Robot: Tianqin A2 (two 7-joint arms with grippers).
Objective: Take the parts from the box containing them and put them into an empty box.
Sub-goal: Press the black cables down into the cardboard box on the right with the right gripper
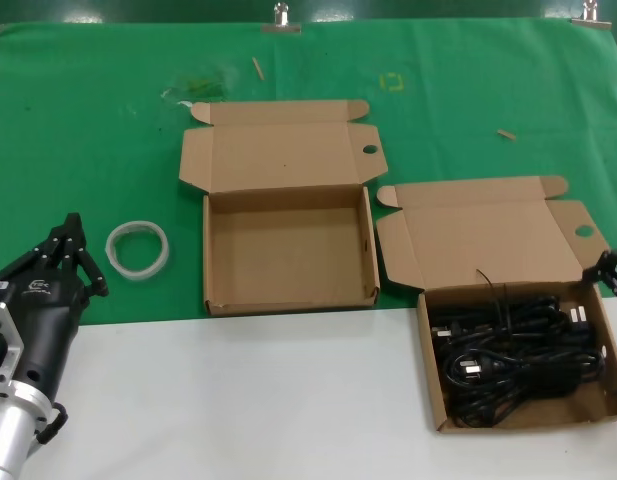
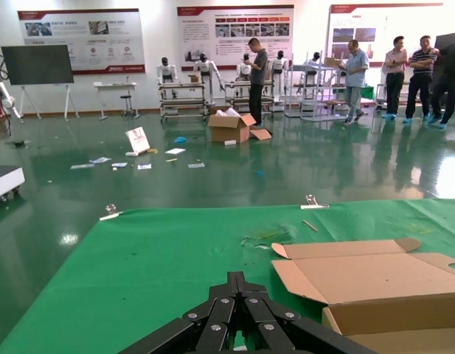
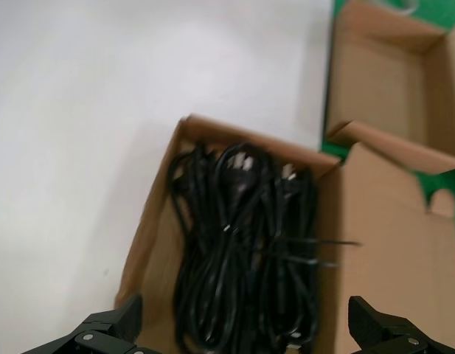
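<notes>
Several black power cords (image 1: 513, 350) lie tangled in the right brown carton (image 1: 427, 360), whose lid flap is open toward the back. Its twin carton (image 1: 288, 245) stands empty in the middle, lid open. My right gripper (image 1: 610, 275) is at the cord box's far right corner. In the right wrist view it (image 3: 242, 332) is open wide, just above the cords (image 3: 242, 243), holding nothing. My left gripper (image 1: 73, 235) is shut and empty at the lower left, apart from both boxes. Its closed tips (image 2: 237, 284) point over the green cloth just left of the white ring.
A white translucent ring (image 1: 138, 250) lies on the green cloth (image 1: 88, 120) between my left gripper and the empty carton. The cord box sits on the white table surface (image 1: 238, 400) in front. Small scraps lie at the back of the cloth.
</notes>
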